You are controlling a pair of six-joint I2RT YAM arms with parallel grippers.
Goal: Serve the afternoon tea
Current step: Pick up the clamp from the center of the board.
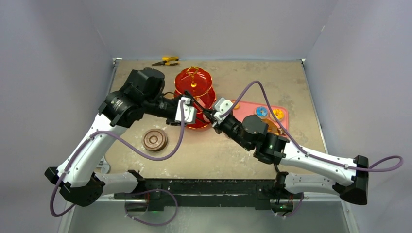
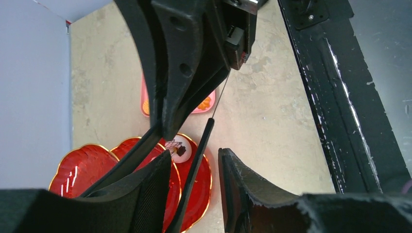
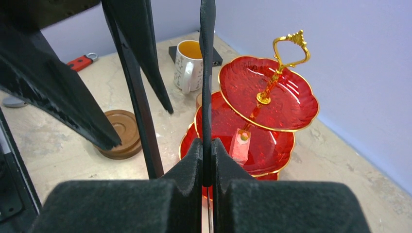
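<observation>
Two arms reach in at the red stand (image 3: 291,97), which sits in the middle of the table (image 1: 228,155), a bit toward the back. The job in hand looks like moving treats with the black tongs (image 3: 206,73) from the pink tray (image 1: 247,108) onto the stand. The right gripper (image 3: 206,145) is pressed tight on one leg of the tongs. The left gripper (image 2: 195,154) is part open, and a leg of the tongs runs through the gap; I cannot tell if it touches. The tongs are spread open and hold nothing. Two small treats sit on the lower tiers of the stand. More treats (image 1: 261,111) lie on the tray, just right of the stand. The white mug (image 3: 187,65) of tea is near the stand, and a brown saucer (image 1: 155,140) lies off to the left. Next, I think the tongs must go to the tray and both legs must be squeezed softly around a treat, so it does not squash or slip. The table is tan and blotchy, with a black rail (image 1: 204,187) at the near edge. Pale grey walls (image 1: 218,24) stand on three sides. Yellow pliers (image 1: 166,61) lie at the back edge.
</observation>
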